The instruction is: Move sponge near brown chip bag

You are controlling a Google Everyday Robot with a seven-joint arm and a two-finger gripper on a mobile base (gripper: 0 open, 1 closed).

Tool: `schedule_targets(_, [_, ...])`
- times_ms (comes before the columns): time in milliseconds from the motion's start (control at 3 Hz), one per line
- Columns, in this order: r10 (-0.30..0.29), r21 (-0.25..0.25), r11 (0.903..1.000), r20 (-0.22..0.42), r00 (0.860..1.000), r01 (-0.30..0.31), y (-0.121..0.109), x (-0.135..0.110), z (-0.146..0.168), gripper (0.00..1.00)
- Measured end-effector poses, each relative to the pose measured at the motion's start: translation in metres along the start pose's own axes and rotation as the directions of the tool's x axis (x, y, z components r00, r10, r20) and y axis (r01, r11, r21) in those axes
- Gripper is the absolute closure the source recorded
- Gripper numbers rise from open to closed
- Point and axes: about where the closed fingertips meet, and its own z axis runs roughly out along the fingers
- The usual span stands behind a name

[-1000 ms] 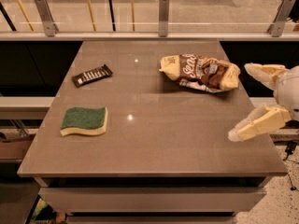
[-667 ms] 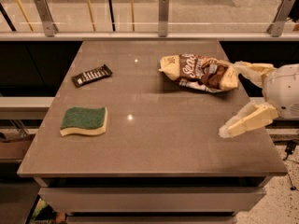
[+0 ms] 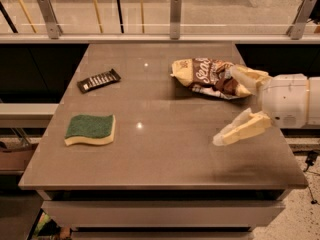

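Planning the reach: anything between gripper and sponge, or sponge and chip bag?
Nothing visible. The open gripper hovers at the right side of the table, the sponge is front left and the chip bag back right, with bare surface between. The dark bar lies behind both paths.

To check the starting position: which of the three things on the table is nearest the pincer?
The brown chip bag: it lies beside the open pincer at the table's right side, while the sponge and dark bar lie far left.

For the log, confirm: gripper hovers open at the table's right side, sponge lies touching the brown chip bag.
Wrong. The camera view shows the sponge at the front left of the table, apart from the brown chip bag. The gripper does hover open at the right.
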Motion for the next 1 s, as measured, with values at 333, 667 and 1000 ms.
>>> schedule_targets(333, [0.006, 0.011, 0.9999, 0.074, 0.997, -0.006, 0.009, -0.010, 0.024, 0.00])
schedule_targets(667, [0.035, 0.027, 0.9989, 0.122, 0.992, -0.039, 0.014, -0.017, 0.050, 0.00])
schedule_targets(1000, [0.065, 0.012, 0.9977, 0.124, 0.990, -0.067, 0.019, -0.019, 0.075, 0.00])
